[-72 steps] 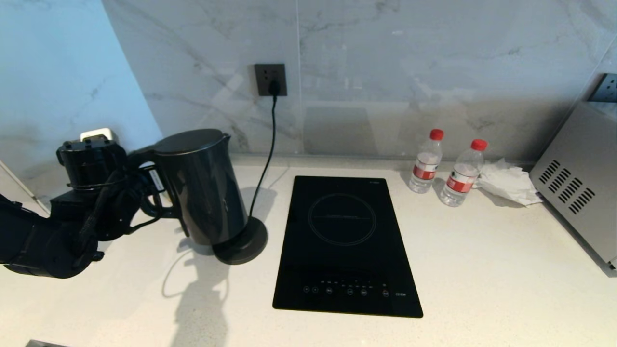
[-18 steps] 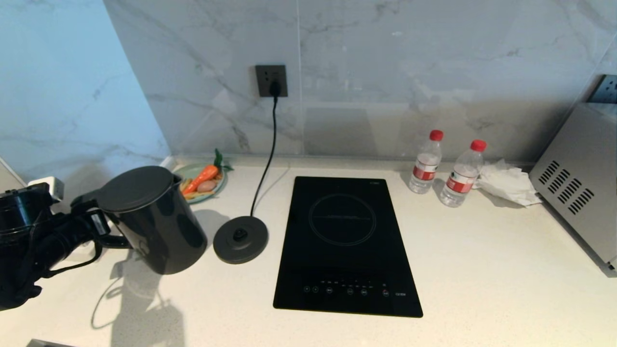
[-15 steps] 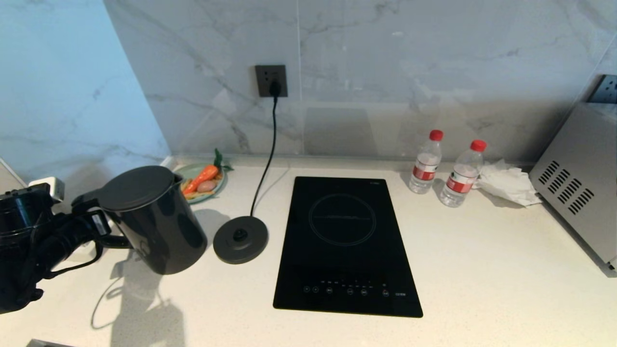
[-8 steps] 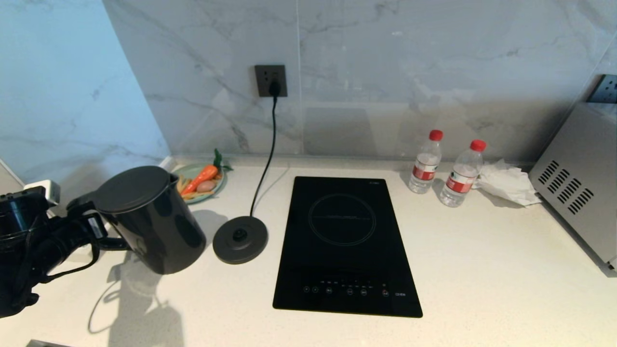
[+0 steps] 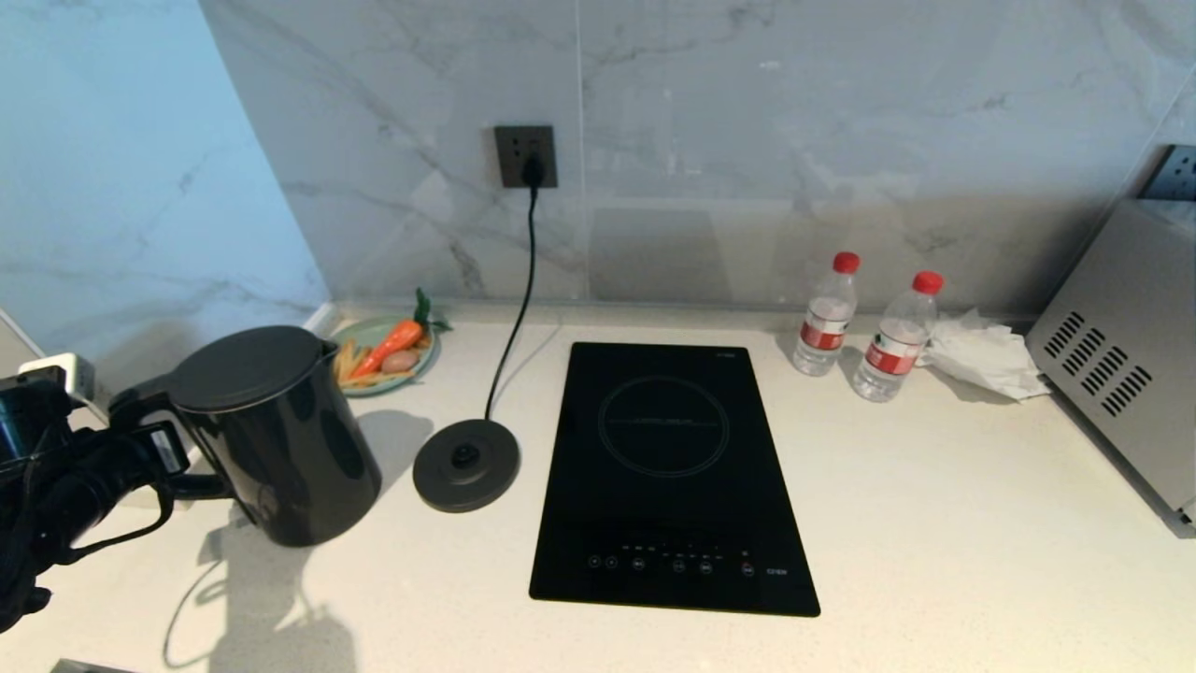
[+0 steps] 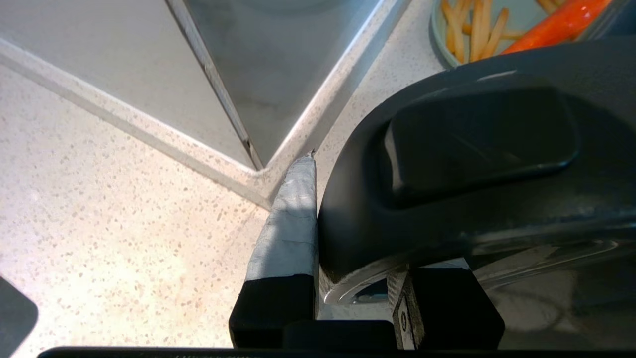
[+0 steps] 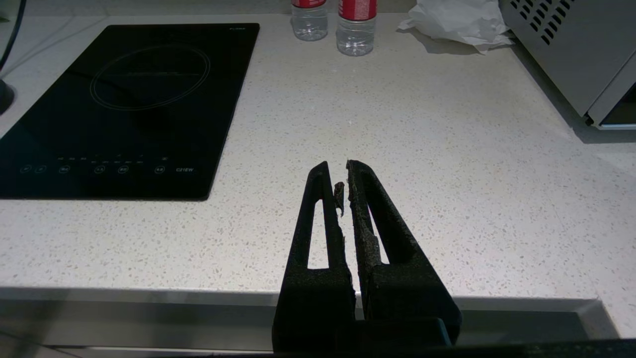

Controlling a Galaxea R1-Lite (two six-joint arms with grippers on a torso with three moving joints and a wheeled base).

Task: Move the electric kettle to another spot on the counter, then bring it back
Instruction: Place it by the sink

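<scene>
The left gripper [image 5: 154, 449] grasps the electric kettle [image 5: 271, 435] by its handle, clamped between the jaws. It is off its base [image 5: 466, 465], held just above the counter [image 5: 934, 542] to the left; release and return remain.

Legible text is limited to one item. The induction hob [image 7: 124, 107] carries small white lettering that reads approximately "CZ1EW", at the near right corner of its glass, at the end of its row of touch-control icons [image 7: 99, 169]. The two water bottles [image 5: 826, 318] in the upper right of the head view bear red-and-white labels; their print cannot be read.
</scene>
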